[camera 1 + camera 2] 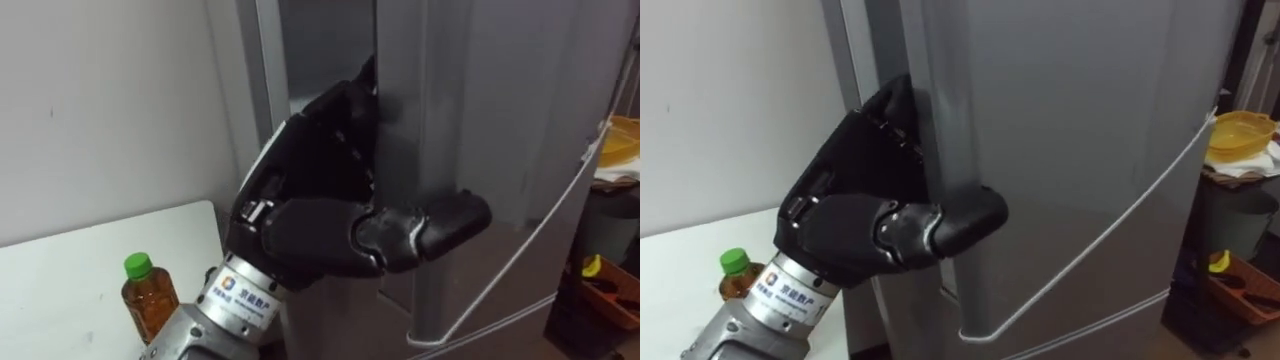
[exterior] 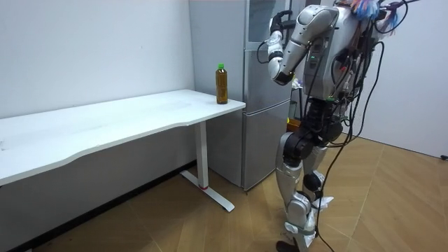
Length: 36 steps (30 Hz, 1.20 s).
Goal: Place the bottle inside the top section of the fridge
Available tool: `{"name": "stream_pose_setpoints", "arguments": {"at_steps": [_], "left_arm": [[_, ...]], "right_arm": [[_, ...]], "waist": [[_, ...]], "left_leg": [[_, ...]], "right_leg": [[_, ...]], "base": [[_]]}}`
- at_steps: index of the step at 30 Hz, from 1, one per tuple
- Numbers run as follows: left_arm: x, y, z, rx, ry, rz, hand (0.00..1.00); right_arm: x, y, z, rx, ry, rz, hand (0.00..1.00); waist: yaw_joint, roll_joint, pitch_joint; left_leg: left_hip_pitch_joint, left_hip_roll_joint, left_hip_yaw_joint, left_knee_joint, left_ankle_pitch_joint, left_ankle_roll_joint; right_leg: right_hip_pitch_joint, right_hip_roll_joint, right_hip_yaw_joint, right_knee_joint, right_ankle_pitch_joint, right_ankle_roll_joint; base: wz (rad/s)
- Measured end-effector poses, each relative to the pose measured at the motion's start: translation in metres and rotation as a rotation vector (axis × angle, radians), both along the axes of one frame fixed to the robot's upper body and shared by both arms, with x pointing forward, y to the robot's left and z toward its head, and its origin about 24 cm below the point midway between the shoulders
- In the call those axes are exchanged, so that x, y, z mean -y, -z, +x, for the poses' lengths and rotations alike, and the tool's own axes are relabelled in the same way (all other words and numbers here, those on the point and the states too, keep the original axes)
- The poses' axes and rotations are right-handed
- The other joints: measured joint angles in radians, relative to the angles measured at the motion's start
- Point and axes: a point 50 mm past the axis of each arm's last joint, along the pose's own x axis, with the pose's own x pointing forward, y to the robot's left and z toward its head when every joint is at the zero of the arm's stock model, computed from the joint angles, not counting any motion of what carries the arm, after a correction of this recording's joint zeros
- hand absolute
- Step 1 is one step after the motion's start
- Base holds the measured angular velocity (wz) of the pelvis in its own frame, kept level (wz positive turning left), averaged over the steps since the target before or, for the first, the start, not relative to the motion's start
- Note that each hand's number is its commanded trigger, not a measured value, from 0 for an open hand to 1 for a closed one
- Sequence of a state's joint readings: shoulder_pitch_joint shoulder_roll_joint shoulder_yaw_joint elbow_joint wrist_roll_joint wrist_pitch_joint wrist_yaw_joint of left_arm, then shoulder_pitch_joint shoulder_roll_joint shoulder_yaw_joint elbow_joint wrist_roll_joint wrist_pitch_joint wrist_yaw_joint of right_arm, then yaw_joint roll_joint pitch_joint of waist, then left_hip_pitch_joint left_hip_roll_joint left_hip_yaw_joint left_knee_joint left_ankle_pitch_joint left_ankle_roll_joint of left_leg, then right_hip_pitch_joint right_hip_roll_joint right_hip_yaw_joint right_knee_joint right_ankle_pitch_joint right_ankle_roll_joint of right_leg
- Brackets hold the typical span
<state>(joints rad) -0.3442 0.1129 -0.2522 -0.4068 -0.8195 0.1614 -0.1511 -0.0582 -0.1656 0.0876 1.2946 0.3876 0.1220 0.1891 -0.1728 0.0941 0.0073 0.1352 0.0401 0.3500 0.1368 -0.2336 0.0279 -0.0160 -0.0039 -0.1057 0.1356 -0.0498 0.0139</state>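
The bottle (image 1: 148, 300), amber with a green cap, stands upright near the corner of the white table (image 1: 60, 290), just left of the grey fridge (image 2: 255, 105). My left hand (image 1: 320, 220) is raised to the upper fridge door (image 1: 500, 120). Its fingers curl round the door's left edge into a narrow dark gap, and the thumb presses on the door's front. The door stands open a crack. The bottle sits below and left of that hand, untouched. In the room view I stand upright facing the fridge, with the left hand (image 2: 278, 28) high on its upper door.
A thin white cord (image 1: 520, 250) runs slantwise across the door's front. A yellow bowl (image 1: 622, 140) and cluttered shelves sit to the fridge's right. A white wall rises behind the table.
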Motion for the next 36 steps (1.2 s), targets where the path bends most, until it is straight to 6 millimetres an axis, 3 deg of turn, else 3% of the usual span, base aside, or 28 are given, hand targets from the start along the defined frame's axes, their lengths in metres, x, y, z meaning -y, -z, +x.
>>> {"name": "stream_pose_setpoints", "arguments": {"at_steps": [17, 25, 29, 36], "left_arm": [[0.013, 0.007, -0.006, 0.059, 0.126, 0.081, 0.0], [0.022, 0.025, -0.002, -0.001, 0.151, 0.189, 0.0], [0.026, 0.034, 0.001, -0.051, 0.166, 0.217, 0.0], [0.026, 0.036, 0.002, -0.059, 0.163, 0.222, 0.0]], "right_arm": [[0.003, -0.002, 0.003, 0.026, 0.041, 0.028, 0.0], [0.005, -0.002, 0.003, 0.029, 0.047, 0.02, 0.0], [0.005, -0.003, 0.004, 0.035, 0.051, 0.032, 0.0], [0.005, -0.003, 0.004, 0.036, 0.059, 0.037, 0.0]], "waist": [[-0.071, 0.0, -0.0002], [-0.076, 0.003, -0.0003], [-0.099, 0.008, 0.0], [-0.106, 0.013, -0.0001]], "left_leg": [[0.011, 0.003, 0.03, -0.005, -0.002, 0.0], [0.009, 0.005, 0.036, -0.006, -0.005, -0.001], [0.006, 0.007, 0.036, -0.006, -0.006, -0.002], [0.0, 0.014, 0.036, -0.003, -0.009, -0.008]], "right_leg": [[-0.017, 0.011, 0.032, 0.003, 0.004, -0.002], [-0.029, 0.025, 0.072, 0.015, 0.006, -0.007], [-0.038, 0.03, 0.078, 0.015, 0.006, -0.01], [-0.043, 0.04, 0.086, 0.014, 0.006, -0.016]], "base": [[-0.07], [-0.16], [-0.07], [-0.04]]}}
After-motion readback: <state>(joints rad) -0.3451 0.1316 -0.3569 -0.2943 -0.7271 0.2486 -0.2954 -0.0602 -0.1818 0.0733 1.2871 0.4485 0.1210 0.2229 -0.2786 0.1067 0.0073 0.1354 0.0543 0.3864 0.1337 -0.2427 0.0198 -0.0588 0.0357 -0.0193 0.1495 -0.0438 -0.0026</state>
